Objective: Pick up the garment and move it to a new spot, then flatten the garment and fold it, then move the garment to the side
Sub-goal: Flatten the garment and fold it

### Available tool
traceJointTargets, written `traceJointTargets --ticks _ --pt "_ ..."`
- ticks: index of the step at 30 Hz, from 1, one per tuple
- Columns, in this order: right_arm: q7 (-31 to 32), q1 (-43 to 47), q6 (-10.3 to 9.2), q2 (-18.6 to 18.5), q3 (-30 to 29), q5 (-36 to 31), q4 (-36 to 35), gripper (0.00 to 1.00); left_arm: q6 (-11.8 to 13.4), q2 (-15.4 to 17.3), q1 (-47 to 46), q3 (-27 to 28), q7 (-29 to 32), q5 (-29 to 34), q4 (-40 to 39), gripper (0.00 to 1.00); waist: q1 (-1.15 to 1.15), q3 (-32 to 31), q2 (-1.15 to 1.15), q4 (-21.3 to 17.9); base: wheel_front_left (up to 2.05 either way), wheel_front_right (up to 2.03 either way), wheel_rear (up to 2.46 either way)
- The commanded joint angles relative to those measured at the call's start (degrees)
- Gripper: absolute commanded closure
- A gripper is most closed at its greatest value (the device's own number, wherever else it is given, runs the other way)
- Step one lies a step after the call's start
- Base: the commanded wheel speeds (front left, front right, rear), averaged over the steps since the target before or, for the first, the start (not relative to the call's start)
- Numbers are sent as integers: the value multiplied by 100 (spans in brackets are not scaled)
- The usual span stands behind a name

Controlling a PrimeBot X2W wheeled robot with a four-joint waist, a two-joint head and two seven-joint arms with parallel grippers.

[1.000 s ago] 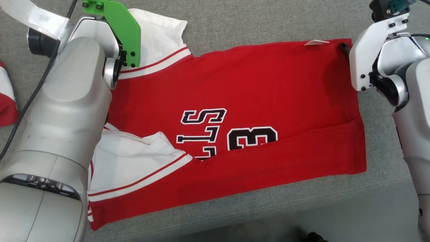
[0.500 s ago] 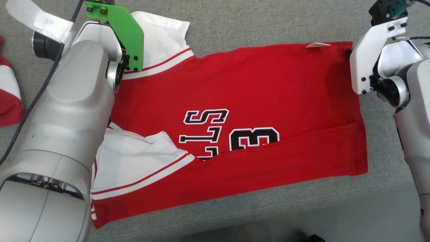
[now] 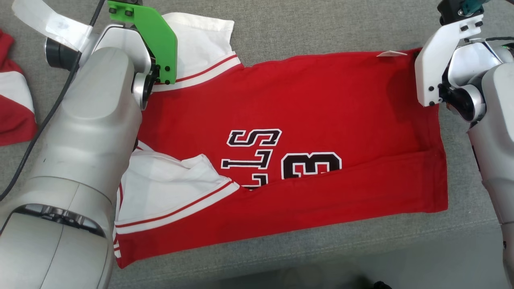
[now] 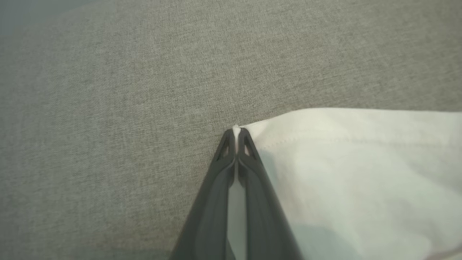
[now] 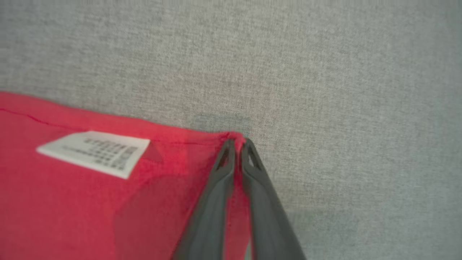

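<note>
The garment is a red jersey with white sleeves and black lettering, lying spread on the grey cushion with its near long edge folded over. My left gripper is shut on the corner of the white sleeve at the far left. At the far right, my right gripper is closing on the red hem corner, beside a white care label. In the head view both grippers' fingers are hidden under the wrist housings; the left wrist carries a green plate.
The grey fabric surface extends beyond the jersey's far edge. Another red and white cloth lies at the left edge. The cushion's front edge runs along the bottom, with darker floor below it.
My right gripper is closing on the jersey's far right corner. The whole picture has shifted slightly right, so the camera moved.
</note>
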Motion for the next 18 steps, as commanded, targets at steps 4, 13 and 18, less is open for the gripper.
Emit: traceJointTargets --ticks 4,13,18 --pt "-172 -62 -6 -56 131 46 146 100 -72 15 59 59 -177 -142 44 100 0 9 0 50 0 0 0" --pt "-482 219 -7 -363 78 253 40 100 -63 -131 378 464 -1147 -661 -526 100 0 -242 0 324 0 0 0" --pt "-509 523 -7 -528 124 405 -115 100 -74 -142 887 580 -1475 -857 -989 100 0 -513 0 473 0 0 0"
